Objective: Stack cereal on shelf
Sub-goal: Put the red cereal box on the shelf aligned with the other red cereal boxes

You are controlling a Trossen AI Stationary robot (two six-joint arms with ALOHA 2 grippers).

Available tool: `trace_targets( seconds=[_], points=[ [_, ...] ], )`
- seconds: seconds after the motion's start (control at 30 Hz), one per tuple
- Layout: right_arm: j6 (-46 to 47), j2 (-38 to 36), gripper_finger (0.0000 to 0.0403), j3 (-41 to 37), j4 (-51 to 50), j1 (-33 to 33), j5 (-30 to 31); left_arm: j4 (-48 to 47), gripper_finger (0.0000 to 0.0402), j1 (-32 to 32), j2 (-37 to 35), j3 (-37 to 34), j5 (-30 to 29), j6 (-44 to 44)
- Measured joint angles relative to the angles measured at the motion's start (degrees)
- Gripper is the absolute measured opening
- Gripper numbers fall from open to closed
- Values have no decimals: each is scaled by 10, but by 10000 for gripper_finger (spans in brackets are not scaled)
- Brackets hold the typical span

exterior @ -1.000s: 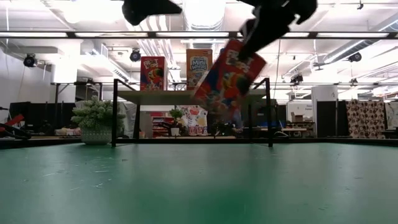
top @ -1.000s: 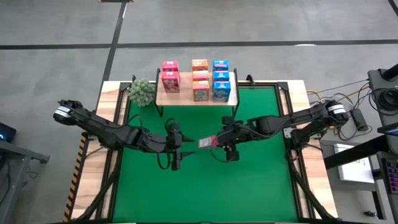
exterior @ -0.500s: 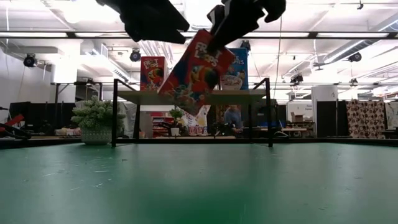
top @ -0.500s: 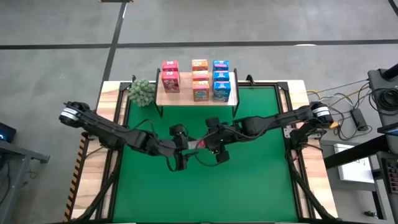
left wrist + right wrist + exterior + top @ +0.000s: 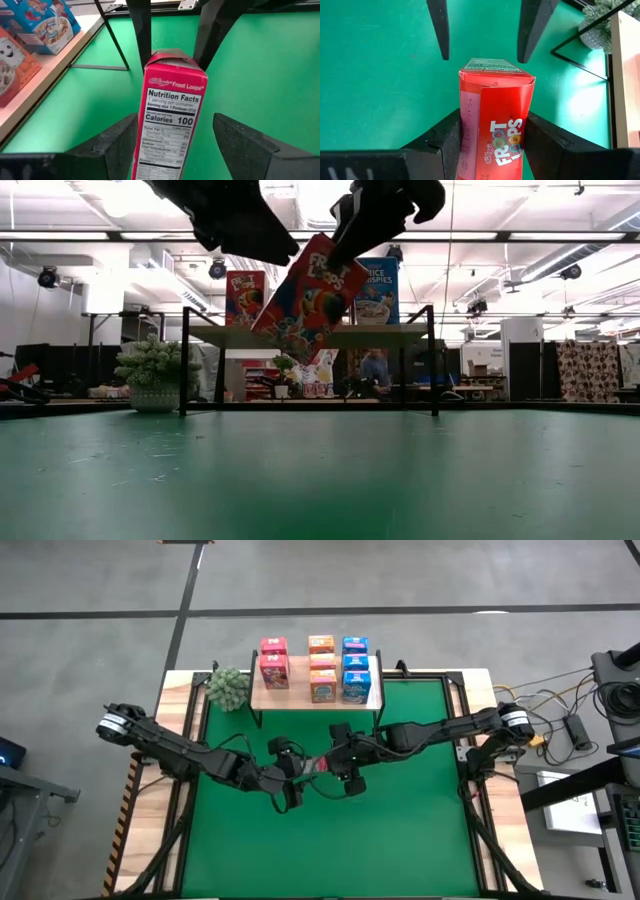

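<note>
A pink-red cereal box (image 5: 318, 766) hangs tilted in the air over the green mat, between my two grippers. My right gripper (image 5: 492, 114) is shut on one end of it. My left gripper (image 5: 175, 120) is open, with a finger on either side of the box's (image 5: 170, 115) other end and a plain gap on one side. The light wood shelf (image 5: 262, 695) stands at the table's far edge on black legs. On it stand two pink-red, three orange and three blue boxes (image 5: 322, 668). My right gripper pinches the pink-red box between its two fingers (image 5: 447, 137), on opposite sides near one end (image 5: 470, 135). The fingers come from the table's right side, along the box's length. The box (image 5: 310, 295) is lifted clear of the mat and slants down toward the left.
A small green plant (image 5: 227, 688) stands at the shelf's left end. The green mat (image 5: 400, 830) lies bare toward the near edge. Wooden table borders and black frame rails (image 5: 178, 790) run along both sides. The shelf's black legs (image 5: 184, 360) stand behind the box.
My right gripper has carried the box toward the table's left, and the box stays tilted and lifted. My left gripper has moved down, and its open fingers now stand on either side of the box's free end.
</note>
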Motion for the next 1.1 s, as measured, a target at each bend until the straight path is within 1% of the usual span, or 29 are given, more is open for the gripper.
trace_targets(
  seconds=[0.37,0.5,0.6,0.8,0.9,1.1],
  points=[
    [1,0,171,-1,1,-1,0,14,241,19,3,-11,-1,35],
    [0,0,171,-1,5,0,-2,25,237,19,9,-12,17,47],
    [0,0,171,-1,10,0,-2,30,233,19,13,-12,19,47],
    [1,0,171,-1,18,0,-17,42,227,19,21,-12,19,54],
    [4,0,171,-1,17,0,-18,43,212,19,22,-12,19,54],
    [4,0,171,-2,23,0,-18,43,165,19,22,-12,19,51]
  ],
)
